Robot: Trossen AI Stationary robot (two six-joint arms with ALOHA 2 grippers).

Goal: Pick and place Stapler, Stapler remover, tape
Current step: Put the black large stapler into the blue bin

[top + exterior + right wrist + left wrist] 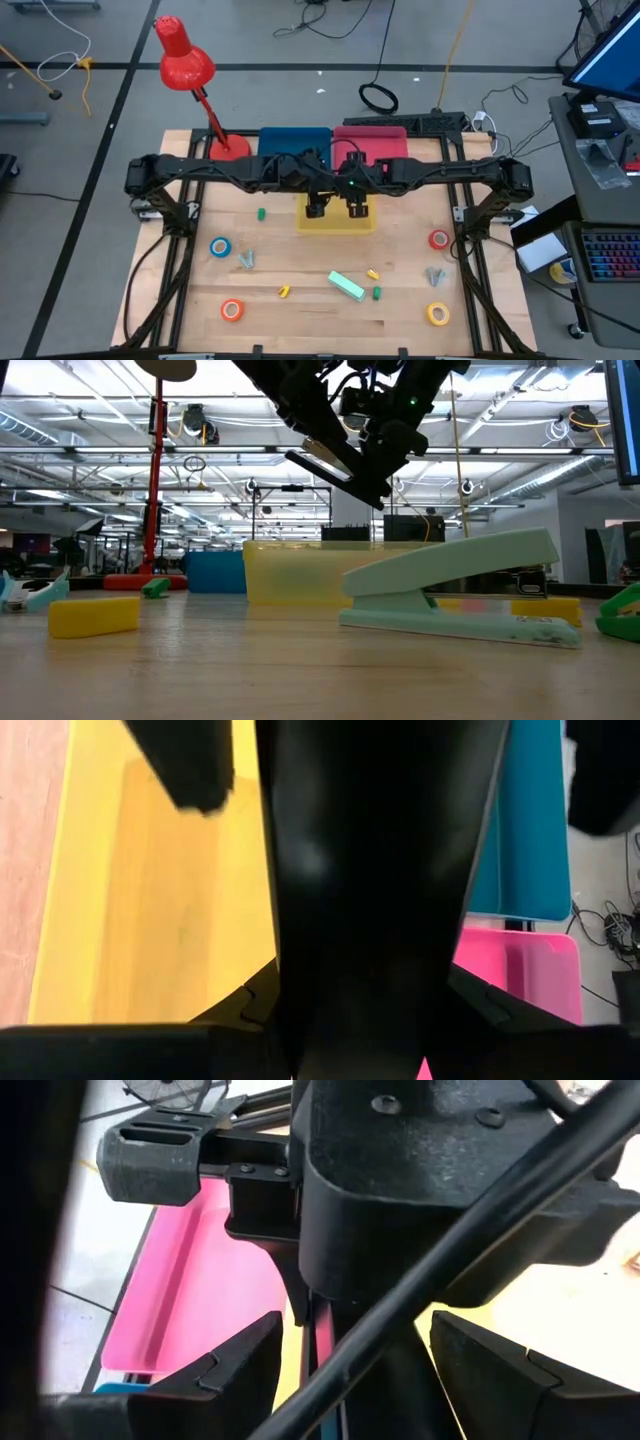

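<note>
Both grippers meet above the yellow tray (335, 222). My right gripper (357, 209) is shut on a long black thing with a pale face (325, 460), apparently a black stapler. My left gripper (318, 208) is open, its fingers (190, 770) standing wide on either side of that thing's far end. A mint-green stapler (347, 285) lies flat on the table near the front. Tape rolls lie flat: blue (220, 246), orange (232, 310), red (438, 239), yellow (438, 314). Grey claw-shaped staple removers (247, 260) (435, 275) lie beside them. My right gripper pinches the black thing (360, 970) between its two fingers; the thing runs forward from them, along the fingers. It comes at it slanting down from the table's right. The thing hangs clear above the yellow tray, tilted. Which part the fingers are on is hidden by the thing itself.
A blue tray (295, 142) and a pink tray (372, 140) stand behind the yellow one. A red desk lamp (185, 60) stands at the far left. Small yellow (284, 291) and green (377, 293) pieces lie scattered on the wood.
</note>
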